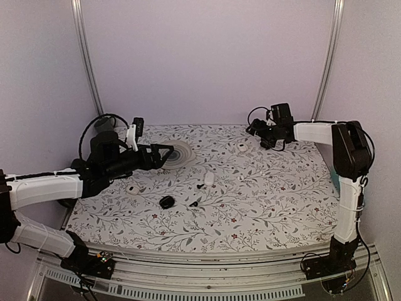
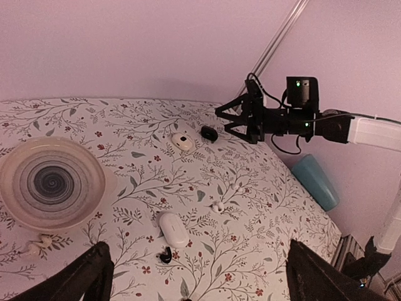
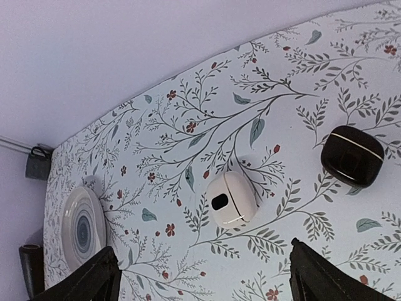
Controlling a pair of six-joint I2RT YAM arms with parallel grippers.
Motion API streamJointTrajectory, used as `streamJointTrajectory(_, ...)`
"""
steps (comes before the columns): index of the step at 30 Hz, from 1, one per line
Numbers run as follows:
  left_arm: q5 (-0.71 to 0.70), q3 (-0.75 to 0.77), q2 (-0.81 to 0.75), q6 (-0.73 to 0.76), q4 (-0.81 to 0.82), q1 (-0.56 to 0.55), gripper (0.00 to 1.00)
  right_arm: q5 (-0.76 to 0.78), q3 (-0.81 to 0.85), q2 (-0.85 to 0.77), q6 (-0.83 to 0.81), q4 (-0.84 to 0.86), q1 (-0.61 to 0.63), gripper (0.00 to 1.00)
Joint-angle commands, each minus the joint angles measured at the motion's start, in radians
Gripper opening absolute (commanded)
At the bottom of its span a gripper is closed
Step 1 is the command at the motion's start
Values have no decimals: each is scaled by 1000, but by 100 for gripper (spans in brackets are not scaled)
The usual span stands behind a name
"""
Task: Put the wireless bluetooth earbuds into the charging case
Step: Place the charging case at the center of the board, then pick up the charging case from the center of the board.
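My left arm reaches in low from the left with its forearm nearly level. My left end effector (image 1: 166, 155) hangs by the plate (image 2: 53, 182), fingers spread wide with nothing between them. My right arm stands straight up from its base, bends at the elbow and runs level leftward over the far right part of the desk (image 1: 282, 207). My right end effector (image 2: 225, 119) hovers there above the surface, its fingers also apart and empty.

Just in front of it lie a white case (image 3: 230, 199) with a dark oval on it and, near it but not touching, a black case (image 3: 352, 155). The earbuds (image 2: 218, 205) lie bare on the desk right of centre, two tiny white pieces near each other and well apart from both end effectors. They sit between the white case and a second case (image 2: 173, 229), also white, which has a black earbud (image 2: 165, 254) just beside it. Nearer my bases sits a black lump (image 1: 166, 202) that I cannot make out.

The desk wears a cloth of grey sprigs and small red flowers. Pale lilac walls close it in, with metal rails (image 1: 88, 63) up the back corners. A teal cylinder (image 2: 316, 182) lies off the right edge.
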Motion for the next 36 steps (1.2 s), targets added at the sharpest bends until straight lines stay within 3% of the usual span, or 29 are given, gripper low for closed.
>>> streamJointTrajectory(1,16,17,18,4,36,11,96,40,-109,-145,-41,49,8,99)
streamJointTrajectory(12,28,30,67,2,44,13,96,97,-343,-367,-115,47,102,99)
streamJointTrajectory(17,11,44,99,-10,8,13,96,99,-414,-390,-110,31,190,99)
streamJointTrajectory(27,-4,43,122,-34,-8,15,96,149,-376,-309,-47,-33,360,98)
streamJointTrajectory(36,10,43,127,-41,-17,22,96,252,-166,-136,-43,-167,453,78)
